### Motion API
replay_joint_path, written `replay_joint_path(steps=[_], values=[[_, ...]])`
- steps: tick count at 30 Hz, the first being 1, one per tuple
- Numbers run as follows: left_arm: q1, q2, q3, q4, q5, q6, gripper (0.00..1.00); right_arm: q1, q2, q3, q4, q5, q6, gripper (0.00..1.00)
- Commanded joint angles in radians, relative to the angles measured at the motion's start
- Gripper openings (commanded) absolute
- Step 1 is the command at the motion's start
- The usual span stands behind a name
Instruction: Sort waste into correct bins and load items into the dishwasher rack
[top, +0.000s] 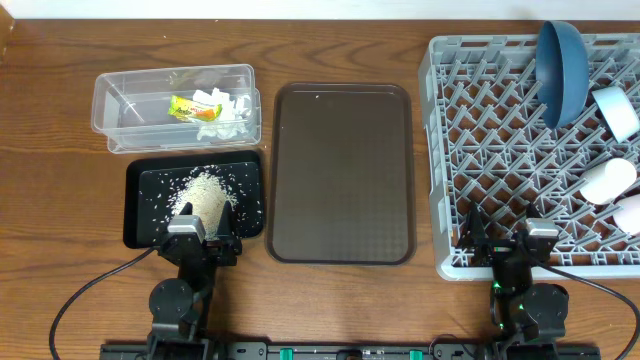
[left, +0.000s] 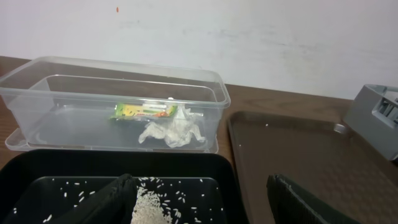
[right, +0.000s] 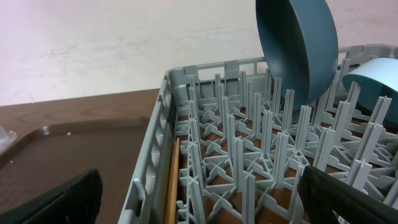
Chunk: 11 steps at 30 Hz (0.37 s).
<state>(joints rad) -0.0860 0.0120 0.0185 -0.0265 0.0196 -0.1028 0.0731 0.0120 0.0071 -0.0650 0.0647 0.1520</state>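
1. At the near edge of the table, the left gripper (top: 208, 215) hangs over the near end of the black tray (top: 135, 225), fingers spread wide and holding nothing. The right gripper (top: 497, 232) sits at the near-left corner of the dishwasher rack (top: 445, 150), likewise spread and empty.
2. Waste: the rice scraps (top: 205, 190) lie heaped in the black tray, with loose grains scattered around the heap. The snack wrapper (left: 144, 111) and tissue (left: 173, 132) lie touching inside the clear box (top: 115, 105).
3. Items, all in the rack: the plate (right: 297, 46) stands on edge between pegs at the far side, with the bowl (right: 376, 78) just beside it. Two pale cups lie at the right edge. The chopsticks (right: 172, 183) lie along the left wall.
4. Judgement: sorting and loading look complete, so the step in hand is a final check and a clean withdrawal.
5. Left arm: rise straight up before drawing back, so the fingertips neither plough the rice heap nor hook the tray rim.
6. Right arm: clear the pegs and wall without nudging the rack, since a jolt might tip the upright plate.
7. Check the brown serving tray (top: 340, 170); nothing shows on it.
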Motion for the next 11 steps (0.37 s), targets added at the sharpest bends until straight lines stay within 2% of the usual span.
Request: replay_joint_path(steps=[1, 11], values=[[0.005, -0.008, -0.014, -0.043, -0.009, 0.016, 0.70, -0.009, -0.006, -0.002, -0.003, 0.010, -0.003, 0.99], [0.005, -0.008, -0.014, -0.043, -0.009, 0.016, 0.70, -0.009, -0.006, -0.002, -0.003, 0.010, -0.003, 0.99]])
